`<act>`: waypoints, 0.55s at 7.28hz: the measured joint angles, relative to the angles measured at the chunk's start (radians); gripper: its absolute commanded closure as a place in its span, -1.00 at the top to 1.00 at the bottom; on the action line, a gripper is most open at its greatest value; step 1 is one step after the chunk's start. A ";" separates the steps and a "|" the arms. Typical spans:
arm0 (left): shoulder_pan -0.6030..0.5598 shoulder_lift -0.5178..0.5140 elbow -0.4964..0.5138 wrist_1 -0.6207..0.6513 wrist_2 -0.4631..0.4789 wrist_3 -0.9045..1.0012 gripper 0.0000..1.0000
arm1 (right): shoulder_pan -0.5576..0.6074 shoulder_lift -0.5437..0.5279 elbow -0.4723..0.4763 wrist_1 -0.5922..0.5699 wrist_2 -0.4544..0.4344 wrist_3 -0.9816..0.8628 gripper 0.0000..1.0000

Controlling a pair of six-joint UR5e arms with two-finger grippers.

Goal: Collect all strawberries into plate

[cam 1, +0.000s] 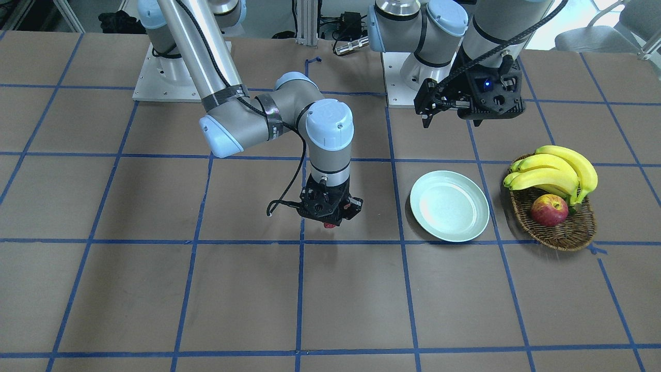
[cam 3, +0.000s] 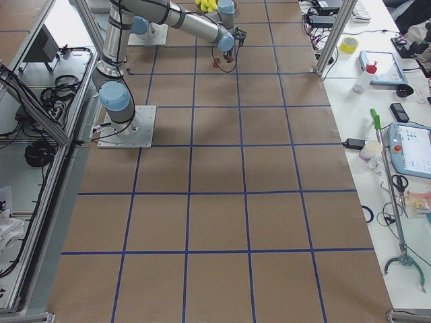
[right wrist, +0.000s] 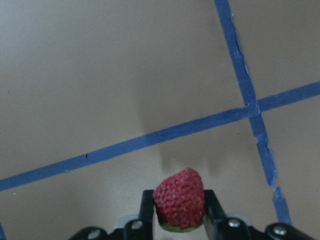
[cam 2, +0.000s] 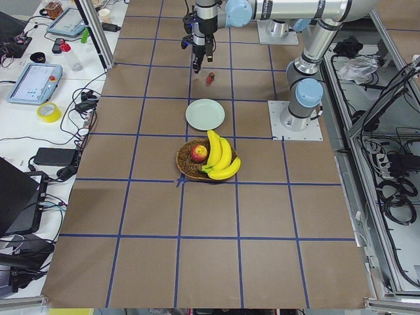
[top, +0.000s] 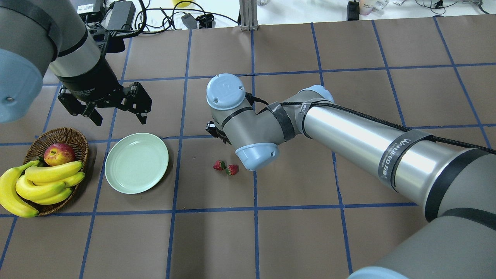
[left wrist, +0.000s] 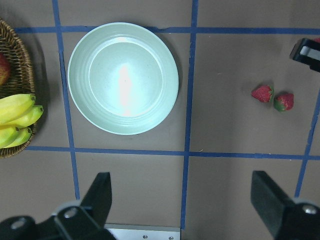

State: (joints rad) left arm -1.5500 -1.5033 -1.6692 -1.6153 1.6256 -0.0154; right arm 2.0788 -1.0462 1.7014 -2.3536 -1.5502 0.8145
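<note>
The brown papered table (top: 294, 232) with its blue tape grid fills the scene. The right arm (top: 348, 143) reaches long across the middle, wrist turned straight down. The left arm (top: 73, 50) hangs over the fruit end.

The right gripper (right wrist: 179, 206) has its two fingers (right wrist: 147, 210) pinched in close on a strawberry (right wrist: 180, 197). The red tip pokes out past the fingertips and the green cap sits back between them. The berry's shadow falls on the paper a little ahead of it, so it looks to be off the table.

The left gripper (top: 119, 114) is spread wide with nothing between its fingers (left wrist: 97, 192). It hovers above the table.

The wicker basket (top: 69, 133) sits well out to the side of the left fingers, on the side away from the right arm. It carries the bunch of bananas (top: 42, 182) and the apple (top: 59, 154).

The plate (top: 136, 162) is pale green and bare. It lies just past the left fingertips on the side away from the robot, beside the basket, well apart from the right fingers.

Two more strawberries (top: 219, 165) (top: 232, 169) lie on the table, touching or nearly so. They are close by the right fingers on the robot's side, between those fingers and the plate but nearer the fingers. In the left wrist view they sit ahead of the finger farther from the basket.
</note>
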 measured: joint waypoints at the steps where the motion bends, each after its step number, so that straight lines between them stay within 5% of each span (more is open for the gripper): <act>1: 0.000 0.000 0.002 -0.002 0.000 0.000 1.00 | 0.001 -0.002 0.019 0.000 0.012 0.008 0.92; 4: 0.003 -0.012 0.003 0.008 -0.009 -0.004 1.00 | 0.004 -0.044 0.058 0.008 0.014 0.004 1.00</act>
State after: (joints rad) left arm -1.5473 -1.5158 -1.6661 -1.6071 1.6168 -0.0197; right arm 2.0832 -1.0900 1.7592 -2.3455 -1.5363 0.8181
